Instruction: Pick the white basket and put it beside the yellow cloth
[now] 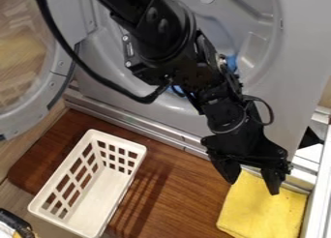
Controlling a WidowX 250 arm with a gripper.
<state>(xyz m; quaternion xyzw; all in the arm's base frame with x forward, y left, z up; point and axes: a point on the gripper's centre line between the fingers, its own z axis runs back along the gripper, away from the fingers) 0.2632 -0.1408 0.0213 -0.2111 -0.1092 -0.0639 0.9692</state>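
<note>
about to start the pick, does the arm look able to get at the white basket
Probably yes: nothing covers the white basket, and the open, empty gripper hangs by the yellow cloth.

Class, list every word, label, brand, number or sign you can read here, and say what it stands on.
There is no text that can be read.
Arm: a small pale mark near its joint, too small to tell whether it is lettering.
Basket: no lettering seen.
Yellow cloth: no lettering seen.
Grey machine: no lettering seen.
</note>
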